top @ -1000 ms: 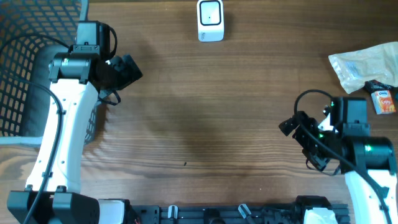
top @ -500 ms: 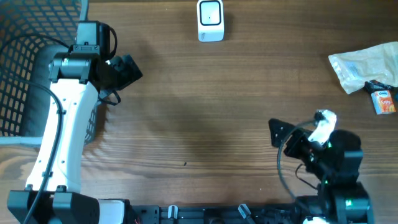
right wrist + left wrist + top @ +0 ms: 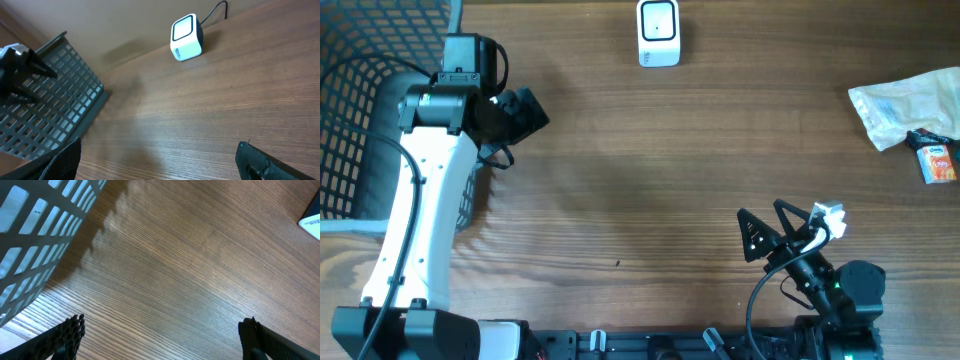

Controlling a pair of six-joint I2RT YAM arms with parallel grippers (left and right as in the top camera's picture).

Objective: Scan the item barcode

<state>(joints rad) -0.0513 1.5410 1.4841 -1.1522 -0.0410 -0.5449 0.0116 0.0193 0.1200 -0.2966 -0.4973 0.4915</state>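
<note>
Lying at the table's far right: crinkly clear bag [image 3: 900, 105] with beige contents, small orange pack [image 3: 938, 162] at its lower corner. White scanner [image 3: 658, 32] top centre. Both grippers empty, jaws apart: left [image 3: 525, 112] beside basket [image 3: 350, 75], right [image 3: 762, 224] near front edge.

The wide middle of the tabletop [image 3: 650, 170] lay as bare wood, open to a pass from either side. The obstacles stood along the edges: a mesh basket [image 3: 355, 120] at the far left with the left arm [image 3: 420, 220] close beside it, a white scanner [image 3: 658, 33] at the far edge, and a bag [image 3: 905, 100] and small box [image 3: 938, 163] crowded together at the right.
</note>
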